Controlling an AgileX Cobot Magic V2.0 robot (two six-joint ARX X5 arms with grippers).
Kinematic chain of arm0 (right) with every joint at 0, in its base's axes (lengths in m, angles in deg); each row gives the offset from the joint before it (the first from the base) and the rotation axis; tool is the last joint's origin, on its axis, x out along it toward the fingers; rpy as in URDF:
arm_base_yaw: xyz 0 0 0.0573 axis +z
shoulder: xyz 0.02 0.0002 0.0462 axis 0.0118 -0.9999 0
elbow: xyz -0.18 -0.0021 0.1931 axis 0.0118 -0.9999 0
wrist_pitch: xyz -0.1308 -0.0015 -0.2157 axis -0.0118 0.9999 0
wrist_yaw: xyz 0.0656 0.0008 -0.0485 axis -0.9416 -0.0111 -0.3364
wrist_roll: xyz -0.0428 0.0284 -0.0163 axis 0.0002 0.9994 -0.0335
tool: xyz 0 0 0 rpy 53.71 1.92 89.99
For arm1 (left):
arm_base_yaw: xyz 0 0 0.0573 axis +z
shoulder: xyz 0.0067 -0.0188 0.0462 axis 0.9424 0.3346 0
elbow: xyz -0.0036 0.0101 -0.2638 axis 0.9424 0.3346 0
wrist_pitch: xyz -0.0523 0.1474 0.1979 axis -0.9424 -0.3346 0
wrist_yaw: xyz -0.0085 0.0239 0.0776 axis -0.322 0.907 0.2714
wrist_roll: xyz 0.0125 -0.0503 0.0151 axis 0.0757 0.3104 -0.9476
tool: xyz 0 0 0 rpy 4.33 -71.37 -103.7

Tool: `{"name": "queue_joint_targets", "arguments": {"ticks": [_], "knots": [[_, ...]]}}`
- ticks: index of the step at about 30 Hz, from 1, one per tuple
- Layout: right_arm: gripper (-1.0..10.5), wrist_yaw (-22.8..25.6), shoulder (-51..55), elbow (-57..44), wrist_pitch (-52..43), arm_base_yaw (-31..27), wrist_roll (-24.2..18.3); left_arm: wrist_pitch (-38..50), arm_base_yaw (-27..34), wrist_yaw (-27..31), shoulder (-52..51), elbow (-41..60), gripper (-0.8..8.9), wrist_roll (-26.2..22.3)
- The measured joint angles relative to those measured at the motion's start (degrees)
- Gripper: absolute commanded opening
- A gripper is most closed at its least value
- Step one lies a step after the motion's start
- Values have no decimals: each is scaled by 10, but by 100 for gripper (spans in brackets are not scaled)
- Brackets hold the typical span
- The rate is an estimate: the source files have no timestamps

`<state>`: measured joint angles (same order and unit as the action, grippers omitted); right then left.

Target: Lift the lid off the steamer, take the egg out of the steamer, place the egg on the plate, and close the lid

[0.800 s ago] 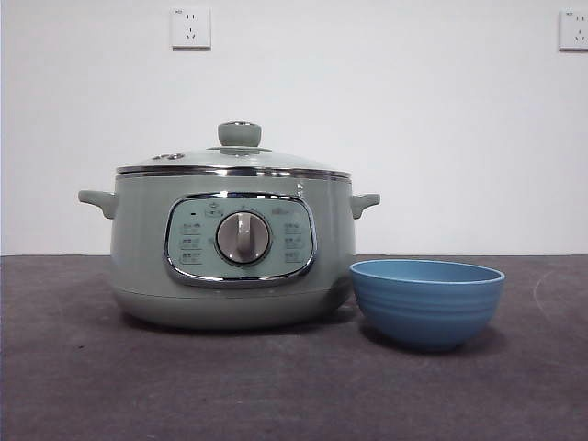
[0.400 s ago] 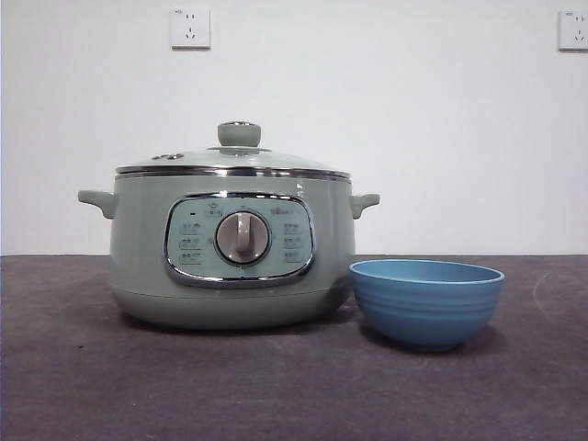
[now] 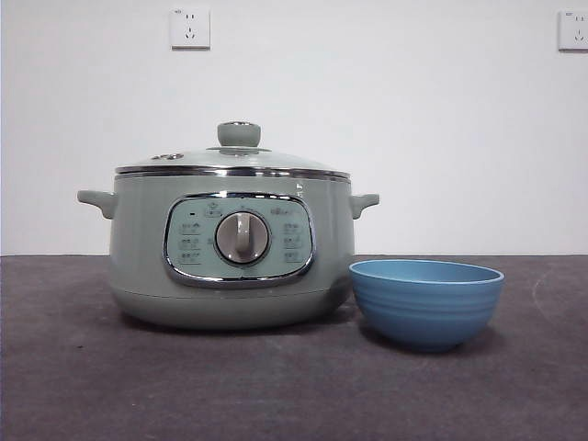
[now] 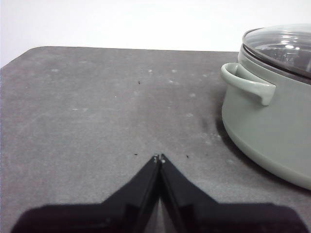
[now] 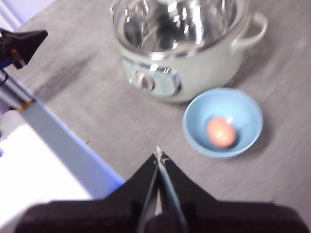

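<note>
The pale green steamer (image 3: 230, 266) stands on the grey table with its glass lid (image 3: 230, 161) seated on top. To its right is a blue ribbed bowl (image 3: 427, 299), the only dish in view. The right wrist view, blurred, looks down on the steamer (image 5: 180, 73), the lid (image 5: 180, 24) and the bowl (image 5: 243, 104), where the egg (image 5: 221, 132) lies. My right gripper (image 5: 159, 155) hangs shut and empty, high above the table, short of the bowl. My left gripper (image 4: 159, 158) is shut, low over the table, beside the steamer's handle (image 4: 248, 85).
The table's front edge (image 5: 63, 141) runs below the right gripper, with a black arm part (image 5: 22, 43) beyond it. A white wall with two sockets (image 3: 190, 28) stands behind the table. Neither arm shows in the front view.
</note>
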<state>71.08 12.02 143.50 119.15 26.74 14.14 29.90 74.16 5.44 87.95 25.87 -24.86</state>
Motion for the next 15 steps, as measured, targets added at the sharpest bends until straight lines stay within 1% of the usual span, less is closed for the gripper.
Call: {"name": "queue_joint_targets", "arguments": {"ticks": [2,6,9,11,15], "knots": [[0,0,22,-1,-21,-29,-14,0,0,0,0,0,-4,0],[0,-11,75,-34,-89,-105,-19,0,0,0,0,0,-4,0],[0,-11,117,-101,-149,-158,-21,0,0,0,0,0,-4,0],[0,-11,150,-159,-209,-187,-20,0,0,0,0,0,-4,0],[0,-8,216,-284,-354,-218,-16,0,0,0,0,0,-4,0]]}}
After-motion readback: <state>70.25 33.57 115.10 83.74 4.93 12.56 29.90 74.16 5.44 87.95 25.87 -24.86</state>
